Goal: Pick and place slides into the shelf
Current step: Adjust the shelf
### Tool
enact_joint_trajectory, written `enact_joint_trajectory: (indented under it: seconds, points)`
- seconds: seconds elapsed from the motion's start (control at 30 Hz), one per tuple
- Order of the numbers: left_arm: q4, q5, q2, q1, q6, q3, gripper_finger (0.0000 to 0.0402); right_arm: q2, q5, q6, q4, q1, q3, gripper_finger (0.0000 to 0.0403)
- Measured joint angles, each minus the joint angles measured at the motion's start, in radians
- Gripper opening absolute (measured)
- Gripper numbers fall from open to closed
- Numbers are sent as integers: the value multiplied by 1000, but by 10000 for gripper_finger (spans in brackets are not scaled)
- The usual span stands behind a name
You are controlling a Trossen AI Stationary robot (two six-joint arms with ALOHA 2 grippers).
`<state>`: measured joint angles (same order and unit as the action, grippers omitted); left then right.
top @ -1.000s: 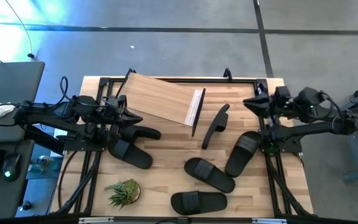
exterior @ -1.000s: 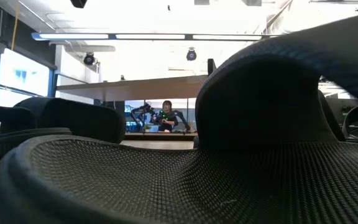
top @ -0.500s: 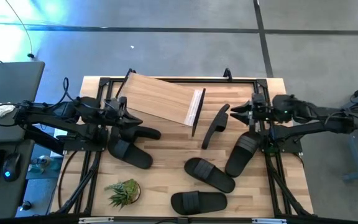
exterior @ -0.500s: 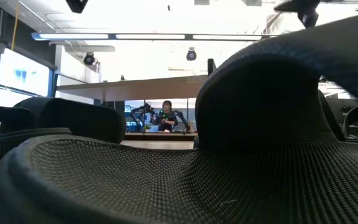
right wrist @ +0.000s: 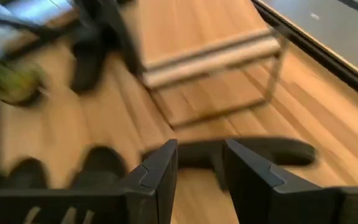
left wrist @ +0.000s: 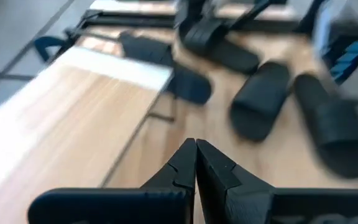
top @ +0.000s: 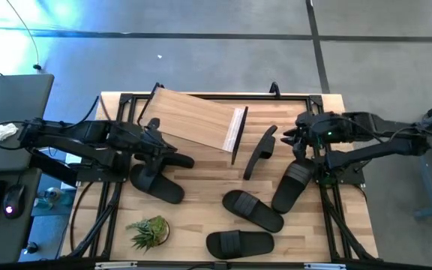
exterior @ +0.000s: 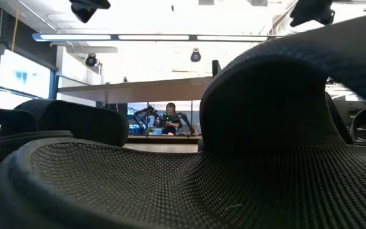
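While the low view is filled by one slide's textured sole (exterior: 170,184), the high view shows the shelf (top: 197,120) lying upper centre, its long axis slanting down to the right. Slides (top: 252,210) lie scattered at lower centre. The left gripper (left wrist: 196,163) is pinched closed; the right gripper (right wrist: 199,163), jaws narrowly parted, holds nothing.

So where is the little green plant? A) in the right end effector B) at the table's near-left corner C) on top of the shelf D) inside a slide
B: the plant sits on the table near its left front corner, apart from the shelf and the slides.
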<state>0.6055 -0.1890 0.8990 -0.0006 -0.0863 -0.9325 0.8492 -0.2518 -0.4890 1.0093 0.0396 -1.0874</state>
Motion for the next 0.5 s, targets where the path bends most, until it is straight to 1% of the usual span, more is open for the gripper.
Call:
enact_joint_trajectory:
  seconds: [0.07,0.2,0.37,0.5]
  points:
    - [59,-33,46,0,43,-37,1,49,-46,-42,94,33,-31,119]
    - [151,-83,154,0,124,-86,15,143,-112,-134,188,121,-26,119]
    - [193,-181,290,0,229,-126,60,247,-209,-271,262,231,10,119]
    - [223,-273,382,0,281,-141,91,318,-268,-427,361,303,25,119]
